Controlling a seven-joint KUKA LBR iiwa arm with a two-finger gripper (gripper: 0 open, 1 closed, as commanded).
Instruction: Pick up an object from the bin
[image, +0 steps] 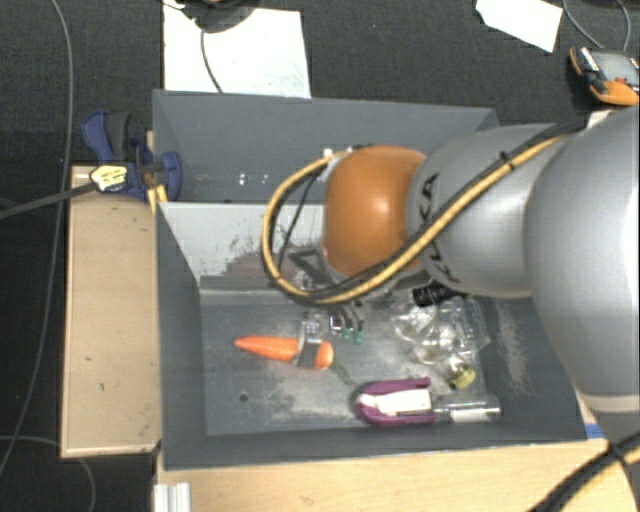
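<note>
The grey metal bin (250, 150) holds only a few loose things. The silver robot arm (520, 220) covers its whole 3 o'clock side, and the arm's rounded orange wrist cover (370, 210) sits over the back wall at 12 o'clock.

On the floor at 5 o'clock lies a purple-and-white oblong plastic object (395, 403). At 2 o'clock there is a clump of clear crinkled plastic (435, 330), with a small yellowish piece (461, 378) just beside it.

At 9 o'clock lies an orange, carrot-shaped tapered toy (268, 347), point toward the left wall. The gripper (322, 338) is down at the toy's thick end, touching or nearly touching it. Whether the gripper is apart, together or clamped cannot be told, because the cables and the cover's shadow hide it.

The carrot looks light and probably smooth, so it could slip or roll away along its taper. The thick end, where the sides run closer to parallel, looks the surest place to hold it. That end is partly hidden, so its true width and any leafy top are hard to make out.
</note>
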